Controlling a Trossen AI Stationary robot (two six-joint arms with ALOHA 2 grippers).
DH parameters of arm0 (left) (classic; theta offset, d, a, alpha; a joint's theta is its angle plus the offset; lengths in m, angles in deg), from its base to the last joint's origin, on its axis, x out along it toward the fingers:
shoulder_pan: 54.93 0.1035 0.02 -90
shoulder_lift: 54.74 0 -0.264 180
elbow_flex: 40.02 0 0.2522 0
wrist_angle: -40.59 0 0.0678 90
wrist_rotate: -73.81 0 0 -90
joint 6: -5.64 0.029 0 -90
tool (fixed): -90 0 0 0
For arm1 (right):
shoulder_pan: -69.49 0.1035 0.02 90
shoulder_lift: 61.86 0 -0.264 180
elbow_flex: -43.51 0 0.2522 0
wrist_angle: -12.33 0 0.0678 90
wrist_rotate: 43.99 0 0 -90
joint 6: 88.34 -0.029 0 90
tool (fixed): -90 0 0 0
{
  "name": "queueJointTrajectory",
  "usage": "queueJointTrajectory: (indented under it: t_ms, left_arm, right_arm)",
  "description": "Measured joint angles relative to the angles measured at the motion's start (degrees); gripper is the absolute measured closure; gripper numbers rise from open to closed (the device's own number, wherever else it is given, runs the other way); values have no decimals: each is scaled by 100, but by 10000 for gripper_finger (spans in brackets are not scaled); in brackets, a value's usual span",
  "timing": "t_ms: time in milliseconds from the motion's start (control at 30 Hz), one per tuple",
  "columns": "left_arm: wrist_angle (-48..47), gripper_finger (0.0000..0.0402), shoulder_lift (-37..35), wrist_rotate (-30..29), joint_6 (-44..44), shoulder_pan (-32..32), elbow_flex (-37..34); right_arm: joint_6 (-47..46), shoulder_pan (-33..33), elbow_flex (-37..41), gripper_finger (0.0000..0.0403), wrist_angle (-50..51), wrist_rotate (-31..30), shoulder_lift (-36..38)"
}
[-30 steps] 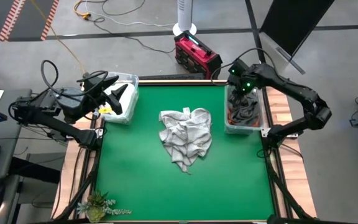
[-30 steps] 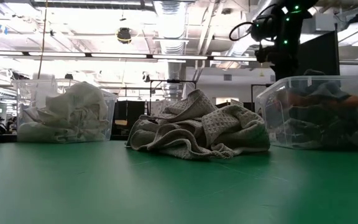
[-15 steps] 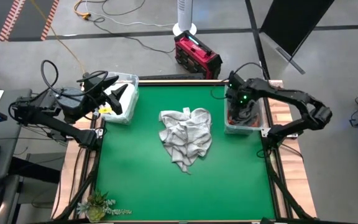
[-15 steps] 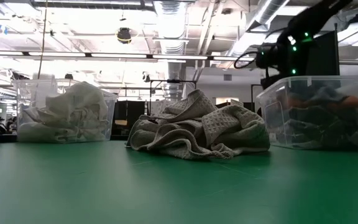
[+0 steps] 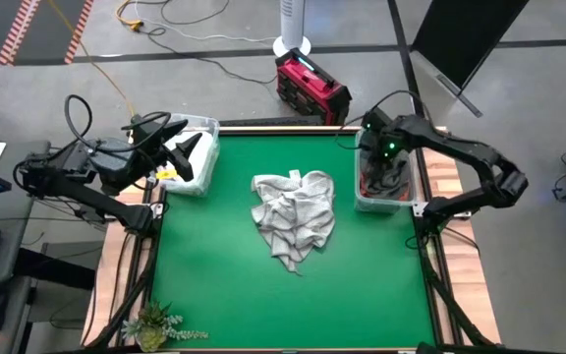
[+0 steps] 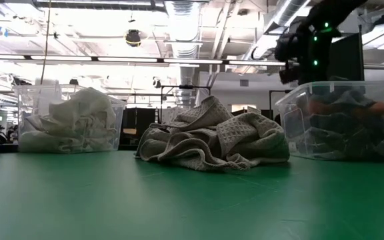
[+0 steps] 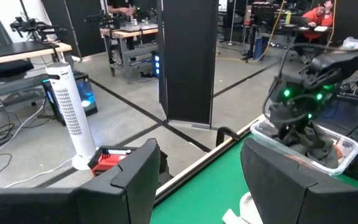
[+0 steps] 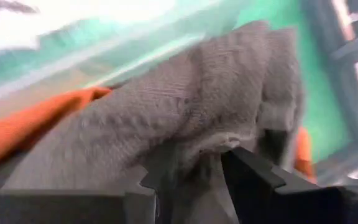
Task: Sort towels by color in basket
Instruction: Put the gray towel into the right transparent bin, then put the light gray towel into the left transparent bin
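- Green bench (image 5: 224,285) in a workshop with grey floor, a red box (image 5: 312,87) behind.
- Pale towels (image 5: 295,216) heaped mid-bench.
- Right bin (image 5: 413,192) holds dark grey and orange towels; left bin (image 6: 25,107) holds white ones.
- Right hand (image 8: 188,180) is over its bin, fingers partly apart against a grey towel (image 8: 185,118); grip unclear.
- Left hand (image 7: 197,180) is parted, empty, above its bin.

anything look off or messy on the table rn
One thing stands out: a crumpled pile of light grey towels lies loose mid-table on the green mat, in neither bin. White towels fill the left bin; dark grey and orange ones fill the right bin. No spills or damage show.
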Motion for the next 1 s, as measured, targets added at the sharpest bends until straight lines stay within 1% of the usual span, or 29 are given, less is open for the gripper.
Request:
queueJointTrajectory:
  t_ms: [200, 367, 433, 533, 667, 800, 867, 1000]
  left_arm:
    - [2, 187, 0, -2, -2, 0, 0]
    - [2, 187, 0, -1, -2, -1, -2]
    - [2, 187, 0, -2, -2, 0, -2]
    - [2, 187, 0, -2, -6, 0, 0]
    - [-1, 187, 2, -2, -151, 0, -1]
    - [-60, 187, 72, -4, -164, 0, 0]
    - [-81, 187, 116, 0, -169, 0, 0]
    - [-134, 187, 195, -1, -242, -2, 0]
  right_arm:
    - [0, -68, -650, 245, 423, -47, 280]
    - [0, -87, -1077, 245, 409, -46, 509]
    - [-2, -59, -1158, 245, 283, 51, 613]
    - [-28, 94, -1186, 245, 13, 353, 779]
    - [-62, 492, -1190, 245, -391, 905, 878]
    - [-37, 1120, -1190, 245, -838, 1563, 762]
    - [-20, 1528, -1190, 245, -1060, 1728, 613]
    - [-142, 2264, -1190, 245, -1473, 1743, 197]
